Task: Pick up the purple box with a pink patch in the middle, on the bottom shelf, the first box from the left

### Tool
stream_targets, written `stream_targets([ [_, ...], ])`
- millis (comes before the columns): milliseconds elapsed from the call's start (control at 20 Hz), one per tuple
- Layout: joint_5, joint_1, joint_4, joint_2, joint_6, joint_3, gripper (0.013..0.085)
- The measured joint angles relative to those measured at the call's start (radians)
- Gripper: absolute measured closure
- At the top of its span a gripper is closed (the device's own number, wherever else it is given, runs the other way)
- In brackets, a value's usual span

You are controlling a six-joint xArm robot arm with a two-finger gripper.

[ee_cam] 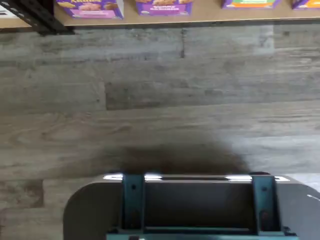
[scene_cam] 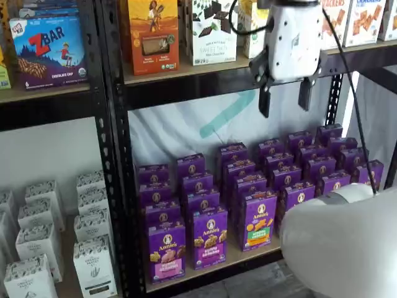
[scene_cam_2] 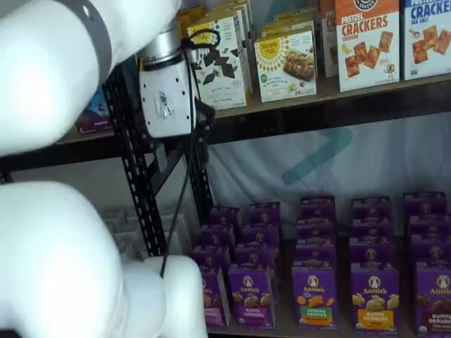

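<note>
You see gripper (scene_cam: 285, 98) w/ black fingers spread wide, gap plain, nothing between them, hanging in front of upper shelf rail. Purple box w/ pink panel (scene_cam: 166, 251) stands upright at front-left corner of bottom shelf (scene_cam: 248, 256), roughly 7 o'clock from gripper, well apart. Just beside it at 3 o'clock: purple Annie's box (scene_cam: 209, 237), then green-panel box (scene_cam: 258, 220). Wrist view: purple box (ee_cam: 91, 8) at shelf edge, grey plank floor (ee_cam: 160, 100) below cam.

The claw (scene_cam: 286, 97) hangs from its white body with both black fingers apart, holding nothing.
</note>
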Motion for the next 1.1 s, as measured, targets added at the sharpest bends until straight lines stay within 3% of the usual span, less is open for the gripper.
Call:
stream_targets([
  [200,-0.087,0.008,0.021,-0.029,0.008,0.102,0.0130],
  [650,-0.278,0.044,0.014,-0.036,0.037,0.295,0.0130],
  [1100,-0.509,0.063,-0.027,0.019,0.060,0.453,0.0130],
])
